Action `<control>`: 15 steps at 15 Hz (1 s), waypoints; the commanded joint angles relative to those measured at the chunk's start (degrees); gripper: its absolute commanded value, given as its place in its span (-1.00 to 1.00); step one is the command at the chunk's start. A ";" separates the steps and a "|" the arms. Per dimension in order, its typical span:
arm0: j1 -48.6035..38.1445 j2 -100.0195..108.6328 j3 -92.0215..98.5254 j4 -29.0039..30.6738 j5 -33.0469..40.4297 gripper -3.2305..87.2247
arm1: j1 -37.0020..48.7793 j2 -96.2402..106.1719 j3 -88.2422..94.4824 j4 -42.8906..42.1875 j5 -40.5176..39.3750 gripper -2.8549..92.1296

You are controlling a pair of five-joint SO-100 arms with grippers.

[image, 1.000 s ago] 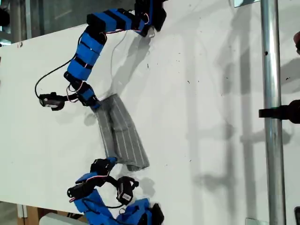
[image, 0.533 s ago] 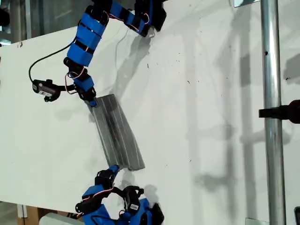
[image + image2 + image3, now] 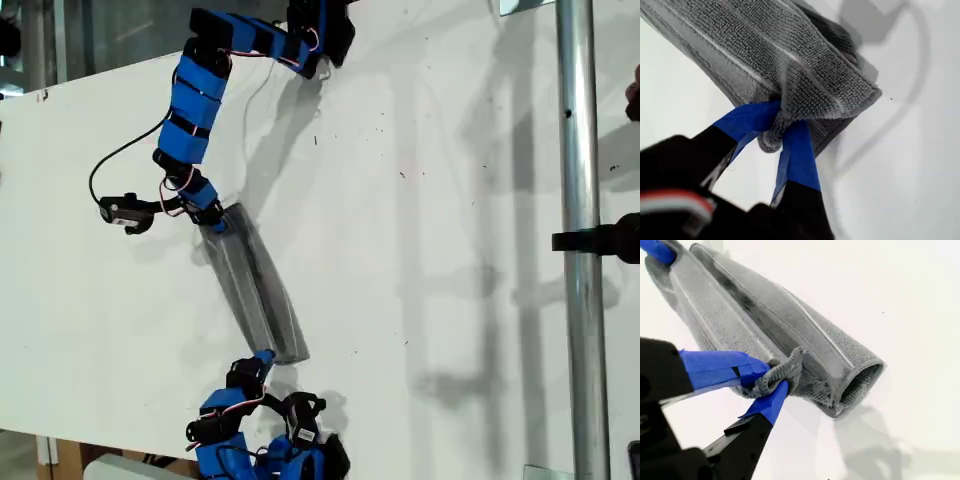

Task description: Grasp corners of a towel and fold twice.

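The grey striped towel (image 3: 255,285) lies folded into a narrow, sagging band, stretched between the two arms on the white table (image 3: 430,200). My first gripper (image 3: 215,222) is on the arm at the top of the exterior view. Its blue fingers are shut on a bunched corner (image 3: 769,142) of the towel (image 3: 790,45). My second gripper (image 3: 263,357), on the arm at the bottom of the exterior view, is shut on the opposite corner (image 3: 777,372). There the towel (image 3: 765,315) curls into an open tube. My first gripper (image 3: 655,250) shows at its far end.
A metal pole (image 3: 578,300) with a black clamp (image 3: 600,240) stands at the exterior view's right. A black cable (image 3: 120,155) loops beside the first arm. The table's edges run along the exterior view's top left and bottom left.
The arms first pulled the towel taut. Both grippers then shifted toward the exterior view's right, still holding it. The towel has gone from a wide flat fold to a narrower rolled band.
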 commanded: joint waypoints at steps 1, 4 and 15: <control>-0.26 1.14 -4.39 3.08 0.35 -0.94 | 2.02 1.76 -6.86 0.18 -0.44 -0.95; -6.42 0.62 -14.68 13.18 4.04 -0.94 | 1.93 4.66 -7.12 -2.81 0.09 -0.95; -0.97 -2.99 -7.12 11.69 -5.71 -0.94 | 6.50 2.64 -1.14 1.76 0.18 -0.95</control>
